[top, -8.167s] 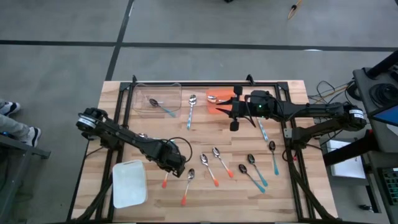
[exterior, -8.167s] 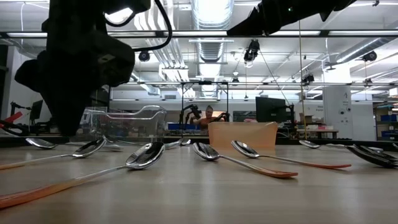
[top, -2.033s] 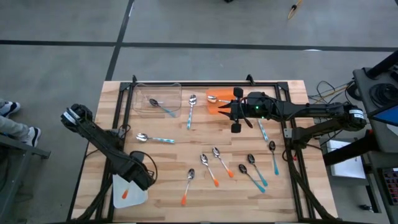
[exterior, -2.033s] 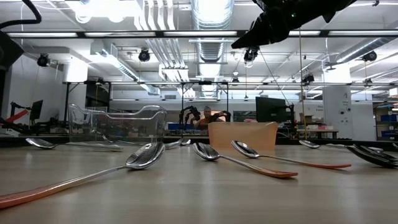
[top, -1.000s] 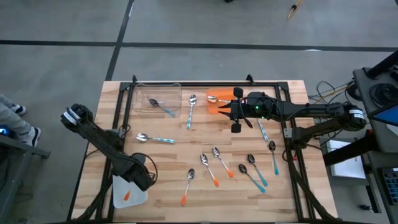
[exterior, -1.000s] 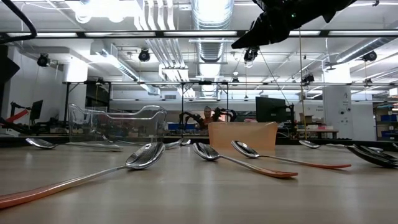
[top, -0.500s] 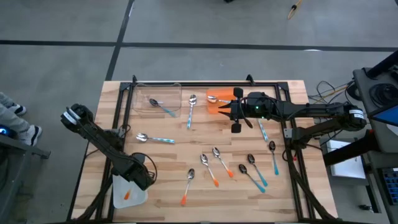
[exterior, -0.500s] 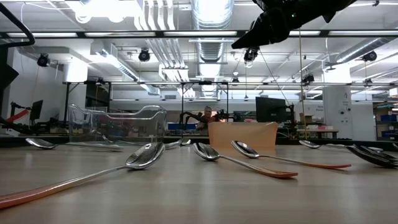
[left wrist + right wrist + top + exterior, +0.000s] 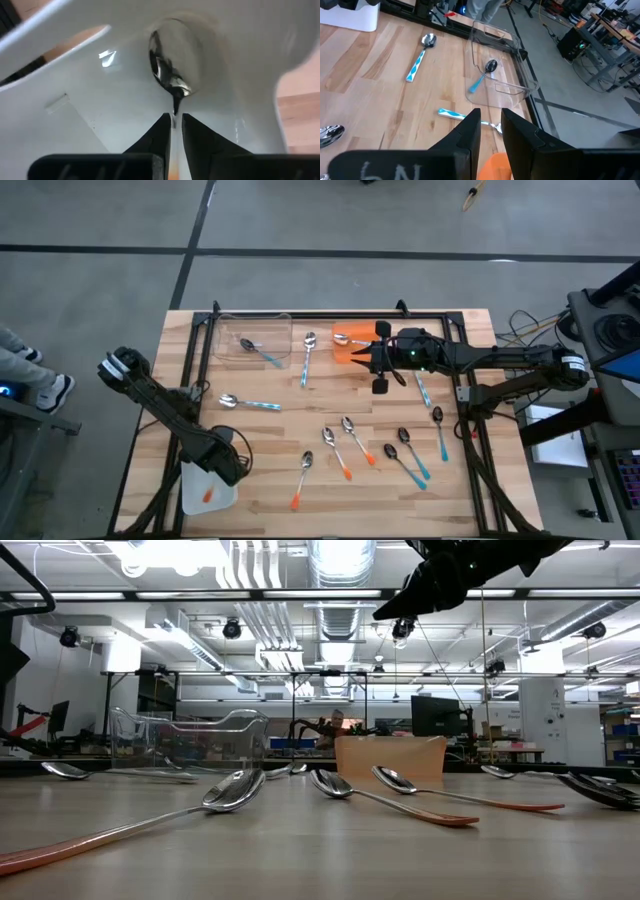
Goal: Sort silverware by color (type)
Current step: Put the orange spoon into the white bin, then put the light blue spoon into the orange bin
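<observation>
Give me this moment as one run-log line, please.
left gripper: over white tray, fingers astride orange-handled spoon lying in it | right gripper: waiting above orange bin | loose spoons left on table

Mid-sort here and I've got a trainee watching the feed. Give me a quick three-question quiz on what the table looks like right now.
1. True or false: the spoon lying in the white tray has a light-blue handle.
2. Which arm's end effector is over the white tray? A) left B) right C) neither
3. Fill in: the clear container holds ___ spoon(s).

Key
1. False: the spoon in the tray is the orange-handled spoon.
2. A: the left end effector is there.
3. One: the blue-handled spoon.
</observation>
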`<state>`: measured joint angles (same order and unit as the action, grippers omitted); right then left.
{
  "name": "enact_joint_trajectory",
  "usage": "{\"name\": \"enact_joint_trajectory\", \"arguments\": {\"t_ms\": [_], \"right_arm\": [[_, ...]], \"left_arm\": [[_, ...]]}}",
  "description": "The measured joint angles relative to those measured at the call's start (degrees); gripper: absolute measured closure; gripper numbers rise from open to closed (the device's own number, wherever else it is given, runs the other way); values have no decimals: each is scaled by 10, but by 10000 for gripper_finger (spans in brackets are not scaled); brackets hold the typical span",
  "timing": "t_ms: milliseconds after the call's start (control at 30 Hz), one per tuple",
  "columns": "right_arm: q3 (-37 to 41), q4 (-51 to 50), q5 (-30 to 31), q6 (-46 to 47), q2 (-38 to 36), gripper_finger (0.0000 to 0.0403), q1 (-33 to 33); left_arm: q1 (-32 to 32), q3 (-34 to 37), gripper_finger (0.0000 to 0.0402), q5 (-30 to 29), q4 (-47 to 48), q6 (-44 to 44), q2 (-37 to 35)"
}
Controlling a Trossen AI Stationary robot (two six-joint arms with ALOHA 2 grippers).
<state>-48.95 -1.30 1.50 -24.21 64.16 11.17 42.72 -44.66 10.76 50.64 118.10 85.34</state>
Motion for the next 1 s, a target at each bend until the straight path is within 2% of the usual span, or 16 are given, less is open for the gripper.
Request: {"name": "enact_joint_trajectory", "arguments": {"t_ms": [200,367,567,767,1000], "right_arm": [[0,-2,0,6,0,335,0],[0,-2,0,14,0,335,0],[0,14,0,31,0,335,0],[0,24,0,50,0,335,0],[0,-36,0,162,0,335,0]], "left_arm": [[-2,-52,369,16,4,-29,-7],[-26,-123,369,-41,31,-123,-24],[-78,-179,379,-205,30,-331,-39],[-160,-176,398,-227,29,-578,-50],[-236,-160,401,-285,29,-765,-50]]}}
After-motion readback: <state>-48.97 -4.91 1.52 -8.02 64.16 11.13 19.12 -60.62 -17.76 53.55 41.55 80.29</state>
